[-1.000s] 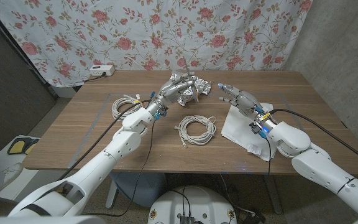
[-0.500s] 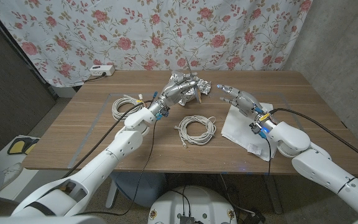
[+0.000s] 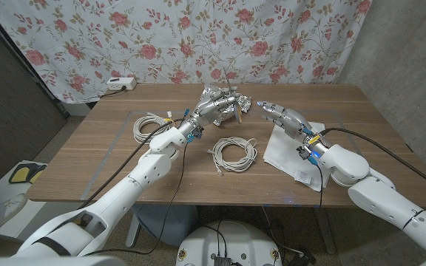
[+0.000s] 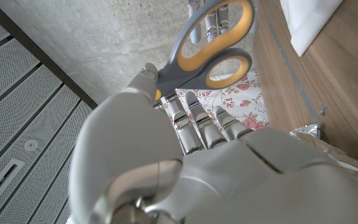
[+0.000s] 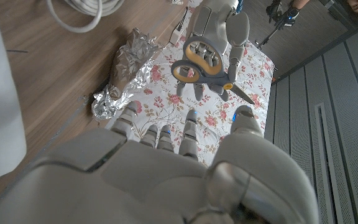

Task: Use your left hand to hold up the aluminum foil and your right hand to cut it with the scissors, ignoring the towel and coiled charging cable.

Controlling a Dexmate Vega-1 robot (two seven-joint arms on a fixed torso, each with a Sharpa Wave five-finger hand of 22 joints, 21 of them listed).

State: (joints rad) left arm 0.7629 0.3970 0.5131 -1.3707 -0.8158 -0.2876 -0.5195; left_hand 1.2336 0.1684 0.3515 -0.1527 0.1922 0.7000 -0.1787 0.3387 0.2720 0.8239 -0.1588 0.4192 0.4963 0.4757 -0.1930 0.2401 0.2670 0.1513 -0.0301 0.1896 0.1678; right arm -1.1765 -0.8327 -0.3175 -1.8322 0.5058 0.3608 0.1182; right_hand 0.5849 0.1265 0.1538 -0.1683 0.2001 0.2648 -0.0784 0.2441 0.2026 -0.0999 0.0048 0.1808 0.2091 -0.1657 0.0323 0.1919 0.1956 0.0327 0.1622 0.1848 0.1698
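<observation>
**Scissors sit in the wrong hand; foil waits on the tabletop**

Your left hand [image 3: 214,109] pinches the scissors [image 5: 202,64] by the blades' end, orange-lined loops facing your right hand [image 3: 281,115], whose fingers are spread, holding nothing. The scissors look stiff and light; I'd take them by the loops. The crumpled foil [image 5: 122,71] lies on the tabletop [image 3: 102,159] near the far edge. Being thin, it probably tears easily, so grip an edge gently.

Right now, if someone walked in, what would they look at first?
Probably the left hand at the far middle of the table, holding scissors up in its fingers, over crumpled shiny foil. The right hand reaches toward them, empty. A white coiled cable lies nearer the front.
</observation>
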